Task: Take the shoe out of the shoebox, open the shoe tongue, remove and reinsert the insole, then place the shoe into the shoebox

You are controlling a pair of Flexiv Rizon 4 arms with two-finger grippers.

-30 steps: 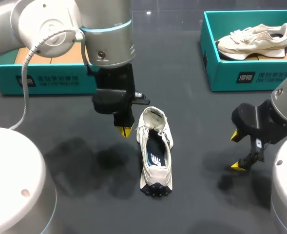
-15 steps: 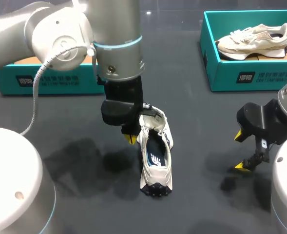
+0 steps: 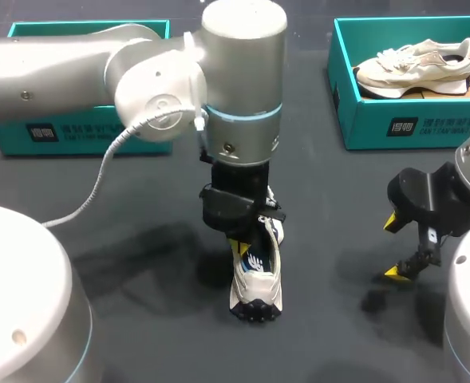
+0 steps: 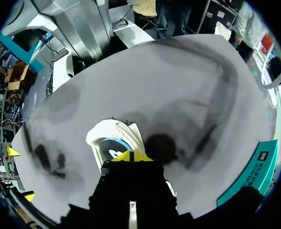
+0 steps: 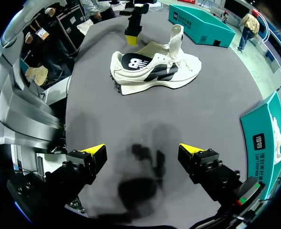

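Observation:
A white shoe [image 3: 257, 281] with dark side marks lies mid-table, heel toward the front edge, its dark blue insole [image 3: 254, 259] showing in the opening. My left gripper [image 3: 238, 242] is shut, and its joined yellow tips dip into that opening from above; the arm hides the toe and tongue. In the left wrist view the shut tips [image 4: 132, 156] sit over the insole [image 4: 112, 147]. The right wrist view shows the shoe [image 5: 154, 67] side-on with its tongue [image 5: 176, 36] raised and the left gripper [image 5: 132, 37] at its far side. My right gripper [image 3: 392, 246] [image 5: 142, 151] stands open and empty, right of the shoe.
A teal shoebox [image 3: 364, 120] at the back right holds a second pale shoe [image 3: 414, 68]. Another teal box [image 3: 83, 134] stands at the back left, partly behind my left arm. Dark tabletop lies bare around the shoe.
My left arm has swung right and forward, from beside the shoe's left side to over it, lowering its shut tips into the opening. The right gripper has barely shifted.

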